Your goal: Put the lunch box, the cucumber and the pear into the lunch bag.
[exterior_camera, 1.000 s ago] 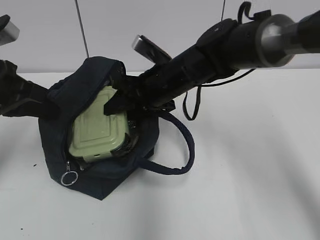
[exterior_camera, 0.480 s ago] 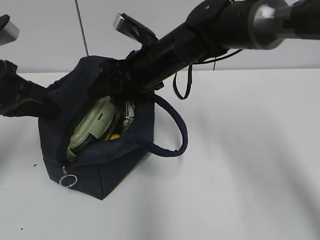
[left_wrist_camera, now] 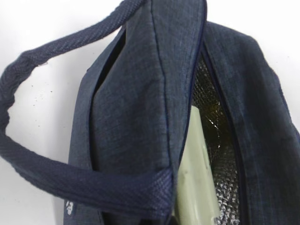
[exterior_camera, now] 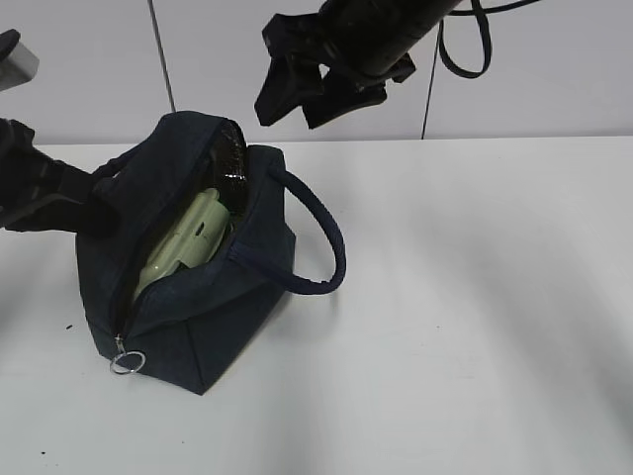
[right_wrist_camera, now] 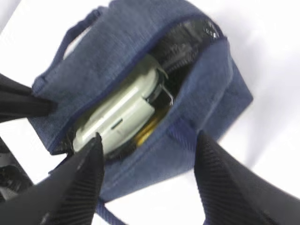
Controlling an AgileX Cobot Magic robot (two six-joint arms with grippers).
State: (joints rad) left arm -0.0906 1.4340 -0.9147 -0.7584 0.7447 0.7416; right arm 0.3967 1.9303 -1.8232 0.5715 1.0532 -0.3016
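The navy lunch bag stands open at the left of the table. The sage-lidded lunch box sits inside it, tilted on edge; it also shows in the left wrist view and the right wrist view. A yellow bit of the pear shows under the box. The cucumber is hidden. My right gripper is open and empty, high above the bag's far end. My left gripper holds the bag's left rim; its jaws are hidden by fabric.
The bag's near loop handle hangs out to the right over the white table. The zipper's ring pull lies at the bag's front corner. A wall stands close behind the table.
My right gripper let go of the lunch box and rose up out of the bag. The box tipped onto its edge and sank deeper. The bag's mouth narrowed. The left arm stayed put.
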